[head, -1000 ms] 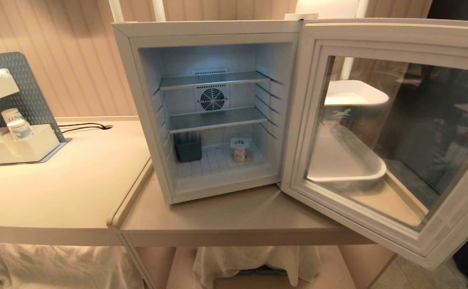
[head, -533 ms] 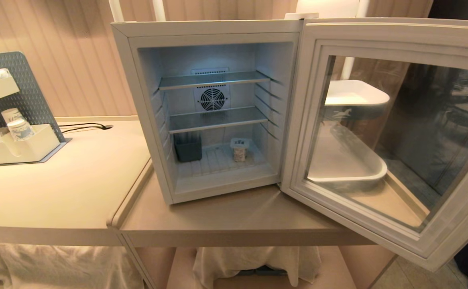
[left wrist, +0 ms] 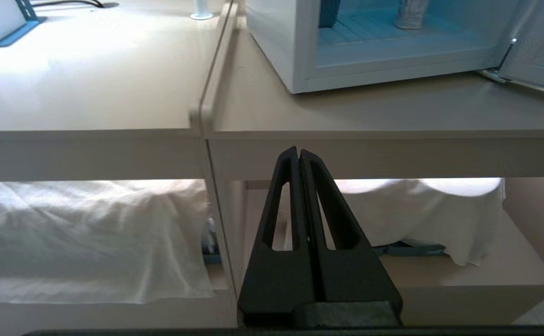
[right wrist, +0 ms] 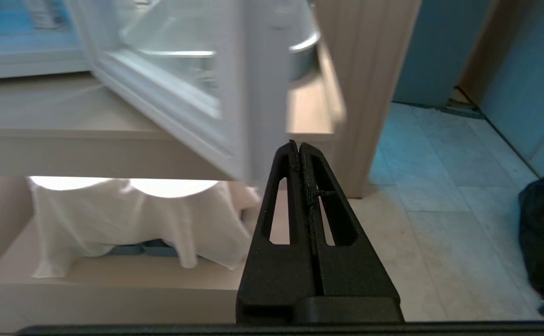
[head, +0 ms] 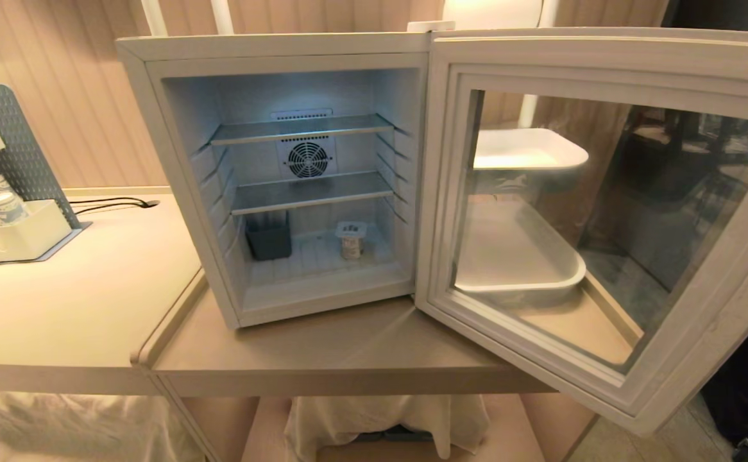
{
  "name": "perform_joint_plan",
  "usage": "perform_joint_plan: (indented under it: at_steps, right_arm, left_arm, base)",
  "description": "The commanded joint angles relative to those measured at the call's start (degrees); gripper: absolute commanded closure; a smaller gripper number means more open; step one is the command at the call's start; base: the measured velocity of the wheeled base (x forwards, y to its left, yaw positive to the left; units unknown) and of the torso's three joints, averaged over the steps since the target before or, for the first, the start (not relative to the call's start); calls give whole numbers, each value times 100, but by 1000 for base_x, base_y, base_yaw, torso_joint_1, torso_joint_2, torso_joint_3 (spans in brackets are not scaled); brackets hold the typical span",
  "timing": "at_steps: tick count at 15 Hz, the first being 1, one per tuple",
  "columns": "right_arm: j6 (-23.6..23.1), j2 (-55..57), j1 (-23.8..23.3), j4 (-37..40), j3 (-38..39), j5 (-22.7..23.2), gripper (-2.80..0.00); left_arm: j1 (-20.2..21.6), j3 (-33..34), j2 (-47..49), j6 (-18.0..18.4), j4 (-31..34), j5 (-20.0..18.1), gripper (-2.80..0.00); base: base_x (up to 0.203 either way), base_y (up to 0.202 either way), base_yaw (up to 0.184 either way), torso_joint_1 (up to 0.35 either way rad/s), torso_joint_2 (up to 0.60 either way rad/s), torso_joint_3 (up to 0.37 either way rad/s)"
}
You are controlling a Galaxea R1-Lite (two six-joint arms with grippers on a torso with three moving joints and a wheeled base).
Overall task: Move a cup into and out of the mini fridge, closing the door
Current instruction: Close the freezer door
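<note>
**Base swings rightward as the fridge stands open**

Everything in the head view has slid toward the left of the frame since the earlier picture, so the camera has moved, not the objects. The mini fridge point(head: 175, 192) fills the upper centre, its door point(head: 605, 212) swung wide to the right. The cup point(head: 351, 239) stands on the fridge floor, right of a dark bin point(head: 269, 237). Neither arm shows there. In the wrist views the left gripper point(left wrist: 298, 151) and right gripper point(right wrist: 298, 145) are both clenched on nothing, low in front of the counter point(head: 323, 346). The robot should probably settle squarely before the opening, then spread one claw before reaching under the lower shelf point(head: 310, 191).
</note>
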Motion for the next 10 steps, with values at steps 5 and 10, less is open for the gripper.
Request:
perform_joint_plan:
  at_steps: [5, 10]
  right_arm:
    - [57, -16, -6, -94, -47, -11, 0]
    - [418, 1097, -18, 368, -2410, -260, 0]
  left_arm:
    - [0, 1, 9, -8, -2, -2, 0]
    - [0, 1, 9, -8, -2, -2, 0]
  base:
    - [0, -115, -1, 2, 2, 2]
    - [0, 0, 0, 0, 0, 0]
